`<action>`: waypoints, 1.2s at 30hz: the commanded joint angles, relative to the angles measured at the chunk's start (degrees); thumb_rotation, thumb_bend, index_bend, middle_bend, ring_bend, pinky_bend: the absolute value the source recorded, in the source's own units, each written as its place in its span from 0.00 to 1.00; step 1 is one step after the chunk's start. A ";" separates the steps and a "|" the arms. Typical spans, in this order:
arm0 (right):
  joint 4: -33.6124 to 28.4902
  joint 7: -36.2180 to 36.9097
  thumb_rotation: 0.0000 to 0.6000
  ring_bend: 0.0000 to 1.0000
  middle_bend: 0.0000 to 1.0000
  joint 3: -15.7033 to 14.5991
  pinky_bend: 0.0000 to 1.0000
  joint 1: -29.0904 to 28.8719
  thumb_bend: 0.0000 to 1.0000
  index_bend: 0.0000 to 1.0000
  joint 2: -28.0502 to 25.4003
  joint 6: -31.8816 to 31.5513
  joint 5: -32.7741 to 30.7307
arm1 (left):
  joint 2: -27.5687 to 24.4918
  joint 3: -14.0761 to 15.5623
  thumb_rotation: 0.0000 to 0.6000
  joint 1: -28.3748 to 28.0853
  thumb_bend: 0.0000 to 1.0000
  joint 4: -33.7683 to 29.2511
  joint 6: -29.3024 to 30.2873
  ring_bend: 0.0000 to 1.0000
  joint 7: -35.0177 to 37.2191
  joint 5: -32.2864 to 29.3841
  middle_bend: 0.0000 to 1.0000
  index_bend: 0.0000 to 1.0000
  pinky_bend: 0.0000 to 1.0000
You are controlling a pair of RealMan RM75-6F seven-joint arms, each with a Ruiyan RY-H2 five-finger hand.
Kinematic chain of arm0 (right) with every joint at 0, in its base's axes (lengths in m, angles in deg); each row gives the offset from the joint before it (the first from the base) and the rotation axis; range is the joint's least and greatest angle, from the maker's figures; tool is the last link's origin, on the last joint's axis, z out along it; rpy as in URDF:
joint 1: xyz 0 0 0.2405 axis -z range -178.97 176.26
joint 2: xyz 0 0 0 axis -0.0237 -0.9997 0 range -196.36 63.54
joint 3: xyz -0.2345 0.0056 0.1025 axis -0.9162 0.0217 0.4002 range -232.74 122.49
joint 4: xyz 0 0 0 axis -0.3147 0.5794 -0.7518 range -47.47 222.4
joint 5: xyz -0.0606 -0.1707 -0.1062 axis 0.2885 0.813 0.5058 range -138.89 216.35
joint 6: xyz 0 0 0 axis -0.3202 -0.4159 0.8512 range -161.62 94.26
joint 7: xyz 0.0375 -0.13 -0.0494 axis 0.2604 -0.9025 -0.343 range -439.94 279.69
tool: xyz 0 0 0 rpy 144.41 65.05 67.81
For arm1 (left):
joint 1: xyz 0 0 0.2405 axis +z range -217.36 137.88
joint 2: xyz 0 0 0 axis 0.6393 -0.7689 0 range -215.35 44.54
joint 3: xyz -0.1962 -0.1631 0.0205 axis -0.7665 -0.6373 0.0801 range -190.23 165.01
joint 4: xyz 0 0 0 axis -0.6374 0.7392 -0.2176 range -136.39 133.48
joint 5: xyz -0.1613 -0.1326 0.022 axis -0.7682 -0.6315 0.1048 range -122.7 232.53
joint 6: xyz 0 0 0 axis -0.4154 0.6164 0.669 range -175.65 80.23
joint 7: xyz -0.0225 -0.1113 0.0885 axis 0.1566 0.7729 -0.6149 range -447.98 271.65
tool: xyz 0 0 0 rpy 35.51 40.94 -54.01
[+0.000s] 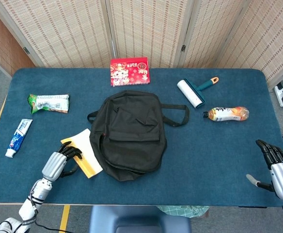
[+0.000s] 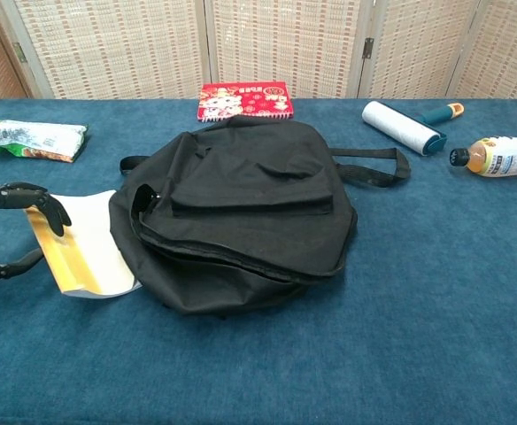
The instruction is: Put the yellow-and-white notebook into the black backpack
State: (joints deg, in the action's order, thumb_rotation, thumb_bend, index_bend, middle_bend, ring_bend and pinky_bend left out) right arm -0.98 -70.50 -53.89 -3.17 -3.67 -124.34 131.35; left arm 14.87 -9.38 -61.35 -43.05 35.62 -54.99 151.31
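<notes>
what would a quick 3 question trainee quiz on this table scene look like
1. True or false: the yellow-and-white notebook is partly tucked under the edge of the black backpack.
2. Which robot hand touches the notebook? A) left robot hand B) right robot hand C) neither
3. Fill in: the lint roller lies just behind the ____.

Key: 1 true; 2 A; 3 bottle

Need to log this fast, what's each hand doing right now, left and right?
Left hand: grips the yellow-and-white notebook at its outer edge.
Right hand: open, holding nothing.
</notes>
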 commanded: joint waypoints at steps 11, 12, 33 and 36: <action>0.08 0.20 0.94 0.15 0.14 0.16 0.14 -0.04 0.18 0.00 -0.08 0.07 -0.11 | 1.57 -0.13 1.00 0.05 0.51 1.95 0.93 0.34 0.53 -0.41 0.43 0.62 0.17; 0.06 0.19 0.94 0.15 0.14 0.18 0.14 -0.02 0.18 0.00 -0.08 0.03 -0.12 | 1.68 -0.13 1.00 0.14 0.52 2.14 1.17 0.34 0.70 -0.44 0.43 0.64 0.17; -3.87 -3.11 0.97 0.15 0.15 -0.89 0.14 -2.26 0.18 0.00 -0.75 2.47 3.70 | -5.09 -1.87 1.00 4.62 0.52 -2.90 16.49 0.45 1.79 0.39 0.54 0.71 0.22; -4.98 -3.65 1.00 0.15 0.15 -1.22 0.14 -3.37 0.18 0.00 -0.51 4.27 4.38 | -6.89 -1.84 1.00 4.57 0.52 -5.24 17.58 0.46 0.41 1.15 0.55 0.71 0.22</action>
State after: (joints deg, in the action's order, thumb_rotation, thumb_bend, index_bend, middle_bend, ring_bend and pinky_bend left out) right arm -5.37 -73.82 -54.88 -5.96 -4.30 -120.84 135.33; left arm 9.18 -11.06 -56.97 -46.97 52.40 -53.65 151.89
